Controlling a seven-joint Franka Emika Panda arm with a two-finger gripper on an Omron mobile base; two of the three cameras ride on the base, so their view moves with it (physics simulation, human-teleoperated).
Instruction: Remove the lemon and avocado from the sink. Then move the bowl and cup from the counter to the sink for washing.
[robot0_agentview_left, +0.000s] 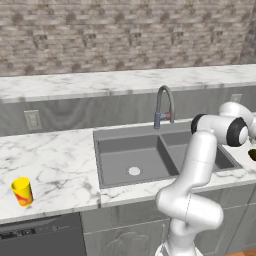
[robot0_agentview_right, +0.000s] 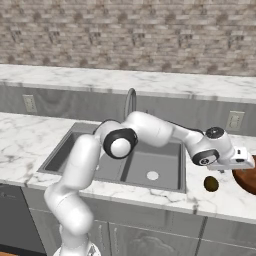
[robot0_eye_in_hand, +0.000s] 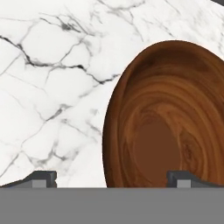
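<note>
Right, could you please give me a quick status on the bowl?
Hand open, empty, over the bowl's near rim. Bowl upright on the counter, not gripped. Avocado beside the sink, nothing blocking.

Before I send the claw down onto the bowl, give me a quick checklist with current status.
1. Claw open: ok, fingertips stand wide apart in the hand view.
2. Claw empty: ok, nothing between the fingertips.
3. Bowl under the claw: ok, though it sits off toward one fingertip, not centred.
4. Bowl empty: ok.
5. Sink free of fruit: ok in the basins as far as visible; avocado lies on the counter.
6. Lemon's whereabouts: cannot tell.
</note>
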